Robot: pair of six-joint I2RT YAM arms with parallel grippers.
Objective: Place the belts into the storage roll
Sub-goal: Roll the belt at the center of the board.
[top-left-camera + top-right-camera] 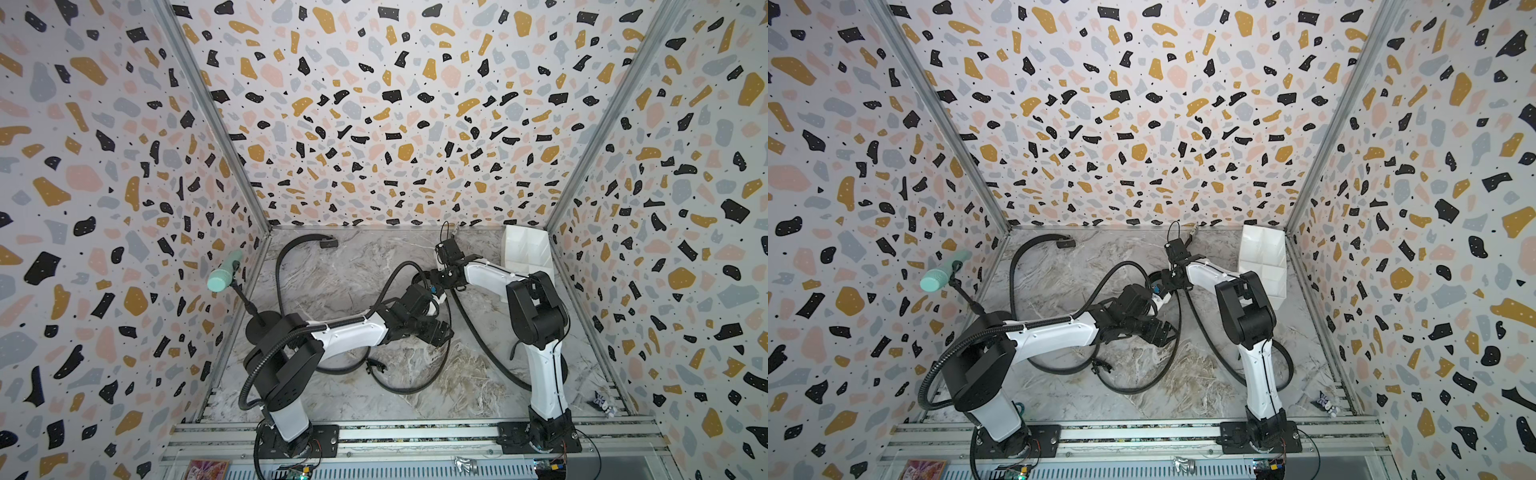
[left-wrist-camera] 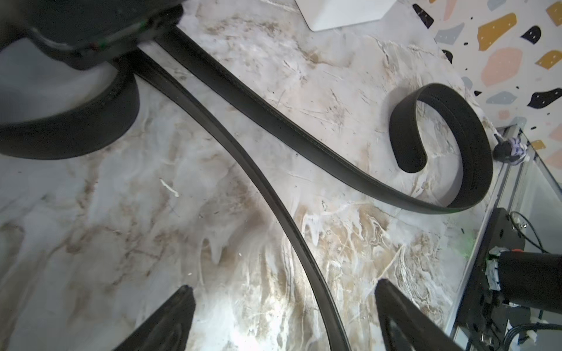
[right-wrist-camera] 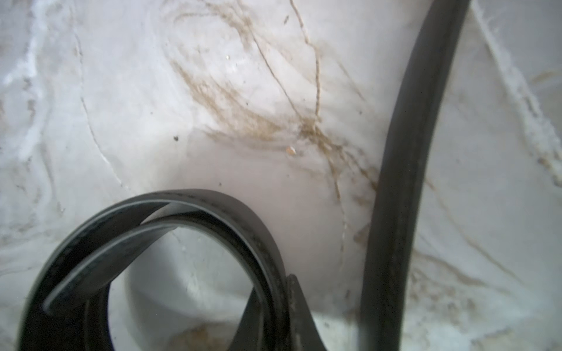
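Three black belts lie tangled on the marble table. One wide belt (image 1: pixel 279 266) ends in a buckle (image 1: pixel 328 242) at the back left. A thinner belt (image 2: pixel 273 197) runs between the spread fingers of my left gripper (image 2: pixel 282 285), which is open above the table and holds nothing. A second wide belt (image 2: pixel 304 133) ends in a curl. My right gripper (image 3: pixel 275 285) is shut on the coiled end of a belt (image 3: pixel 182 212), low at the table's middle. The white storage roll (image 1: pixel 525 249) stands in the back right corner.
A mint-green cylinder (image 1: pixel 224 274) on a black stand leans at the left wall. A small crumpled object (image 1: pixel 602 403) lies by the right front rail. Both arms reach in near the middle (image 1: pixel 432 299), and terrazzo walls close in three sides.
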